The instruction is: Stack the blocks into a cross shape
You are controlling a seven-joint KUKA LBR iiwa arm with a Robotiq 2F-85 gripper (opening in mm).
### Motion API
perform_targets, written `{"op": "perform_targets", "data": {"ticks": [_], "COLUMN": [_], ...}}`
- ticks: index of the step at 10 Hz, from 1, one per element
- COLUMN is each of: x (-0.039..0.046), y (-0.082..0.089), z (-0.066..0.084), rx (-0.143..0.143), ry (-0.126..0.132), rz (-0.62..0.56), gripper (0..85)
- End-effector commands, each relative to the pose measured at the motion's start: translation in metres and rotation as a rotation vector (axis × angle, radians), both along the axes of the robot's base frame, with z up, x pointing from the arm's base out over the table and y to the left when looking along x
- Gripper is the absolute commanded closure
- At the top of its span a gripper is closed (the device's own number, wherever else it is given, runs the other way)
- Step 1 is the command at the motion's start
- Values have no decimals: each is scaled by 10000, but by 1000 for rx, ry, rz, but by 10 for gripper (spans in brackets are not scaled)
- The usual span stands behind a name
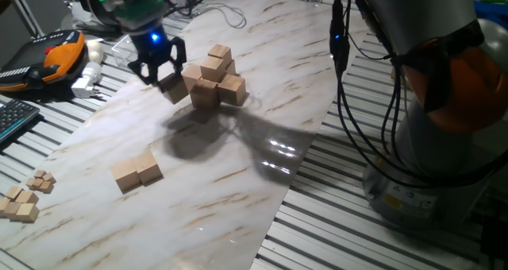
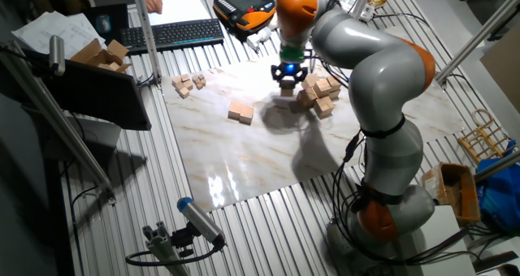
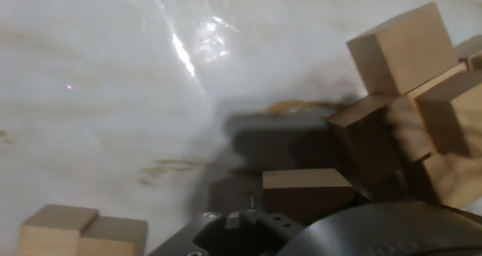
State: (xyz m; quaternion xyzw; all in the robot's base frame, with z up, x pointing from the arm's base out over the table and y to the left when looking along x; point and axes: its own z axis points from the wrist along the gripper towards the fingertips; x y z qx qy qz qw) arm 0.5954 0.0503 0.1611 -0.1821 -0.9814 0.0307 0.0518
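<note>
My gripper [image 1: 167, 78] is shut on one tan wooden block [image 1: 173, 90] and holds it well above the marble board, close to the left of the pile of blocks [image 1: 214, 78]. The pile is several cubes stacked in two or three layers. In the hand view the held block [image 3: 307, 193] sits at the bottom centre and the pile [image 3: 407, 98] rises on the right. Two more blocks [image 1: 136, 172] lie side by side on the board nearer the front; they also show in the hand view [image 3: 79, 230] and in the other fixed view [image 2: 240, 112].
A cluster of tiny wooden cubes [image 1: 24, 200] lies near the board's left edge. A keyboard [image 1: 12, 119], an orange pendant [image 1: 63, 52] and a white adapter [image 1: 83, 83] sit at the left. The robot's base [image 1: 444, 143] and cables stand right of the board [image 1: 238, 206].
</note>
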Motion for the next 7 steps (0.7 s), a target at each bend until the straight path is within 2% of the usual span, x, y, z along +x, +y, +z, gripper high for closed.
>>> {"op": "perform_targets", "data": {"ticks": [1, 2, 3, 6, 7], "x": [0, 0, 0, 0, 0], "y": [-8, -8, -8, -8, -8], "z": [1, 1, 1, 1, 1], "rx": [20, 25, 7, 10, 32], "ry": [1, 0, 7, 8, 7], "rz": [567, 561, 561, 596, 590], "gripper": [850, 850, 850, 850, 850]}}
